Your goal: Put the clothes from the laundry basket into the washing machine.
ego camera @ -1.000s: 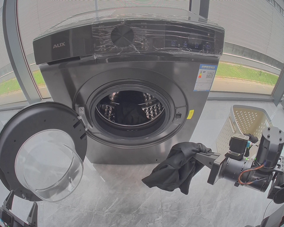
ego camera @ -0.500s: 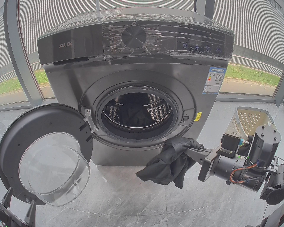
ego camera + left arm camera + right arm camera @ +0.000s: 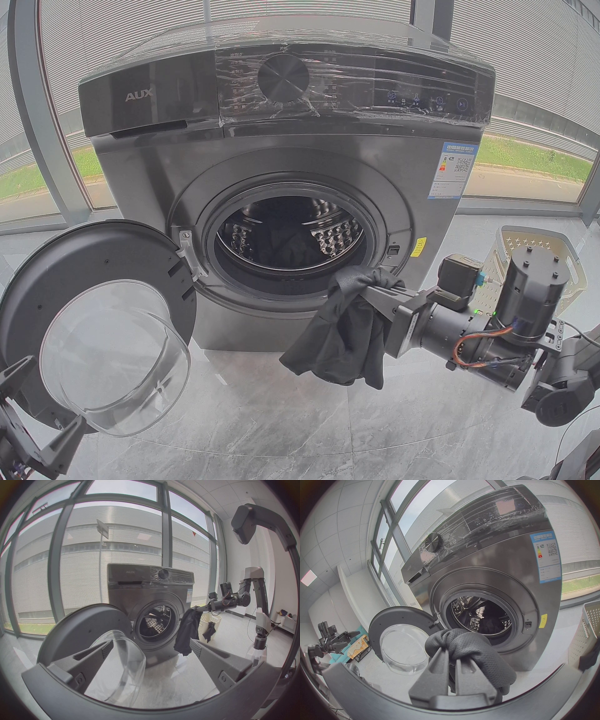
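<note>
- The right gripper [image 3: 364,289] has risen and moved in toward the washing machine [image 3: 281,156] over the last half second. It is clamped on a bunched fold of a black garment [image 3: 340,337].
- The garment has travelled with it. Its upper fold now overlaps the lower rim of the drum opening [image 3: 290,240] on the gripper's side, and the rest hangs below the gripper, off the floor.
- Judgement: the transfer is in its final approach. The garment is not yet inside, so the gripper must carry it up and further forward before letting go.
- A dark item [image 3: 281,240] already lies in the drum, ahead of the gripper and beyond the rim.
- The laundry basket [image 3: 550,240] stands behind the right arm. In the left wrist view a dark cloth [image 3: 209,631] hangs over its edge, so more loading likely remains.
- The door [image 3: 94,312] is swung fully open, well across the opening from the right gripper and clear of its path.
- The left gripper [image 3: 53,394] sits low, just beside the door, with fingers spread wide and holding nothing. It has turned slightly.
- Risk, as judged: the hanging tail may catch on the rim or door seal, or trail outside when released.
</note>
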